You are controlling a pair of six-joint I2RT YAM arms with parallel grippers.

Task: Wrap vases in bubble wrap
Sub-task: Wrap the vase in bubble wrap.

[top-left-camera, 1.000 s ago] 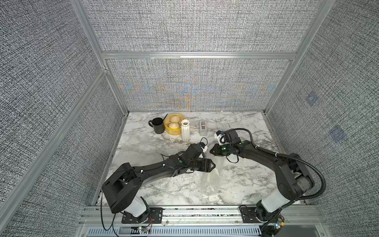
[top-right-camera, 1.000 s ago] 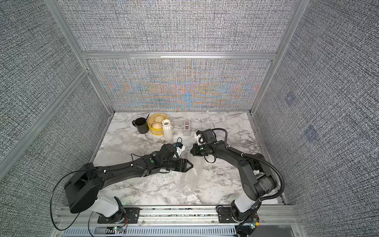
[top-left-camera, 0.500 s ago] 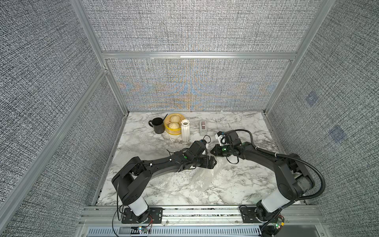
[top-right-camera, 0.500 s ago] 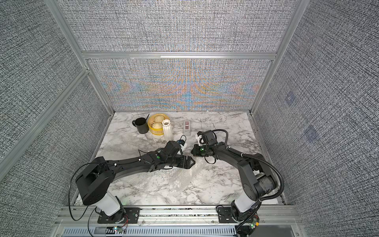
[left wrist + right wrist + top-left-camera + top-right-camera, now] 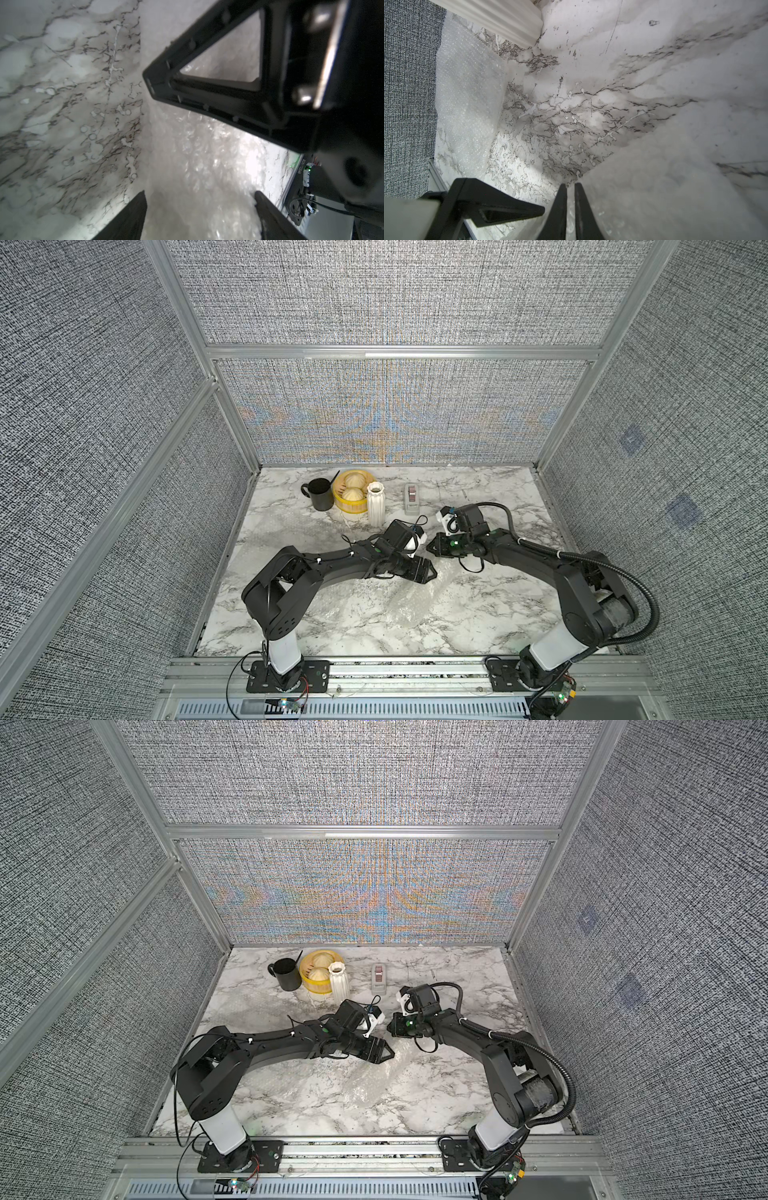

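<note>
Your right gripper [image 5: 570, 187] has its jaws pressed almost together on an edge of the wrap [image 5: 411, 601], with a thin fold of film caught between them. It holds that edge up off the table [image 5: 490, 614] near the middle, which gives the sheet a lifted side to work from. Your left gripper [image 5: 202, 209] sits just beside it, jaws spread over the rumpled film and gripping nothing. I judge it is there to hold the rolled wrap shut, so the right gripper can let go and reach for the tape. The rest of that sheet lies crumpled toward the front.

The vase [image 5: 376, 506] stands upright at the back, bare and apart from both grippers. It is just beside the basket [image 5: 351, 493], with the mug [image 5: 319, 498] beyond that and the tape dispenser [image 5: 411, 498] near. Only one vase shows; you cannot tell from here where the other is. A second sheet [image 5: 467, 93] lies flat by the left wall.

You cannot tell whether one vase is already rolled up and ready for tape, but no film is around the standing one. When you close the left jaws, hold the film shut. It looks thin and slippery, and a tug against the right pinch could pull it free.
</note>
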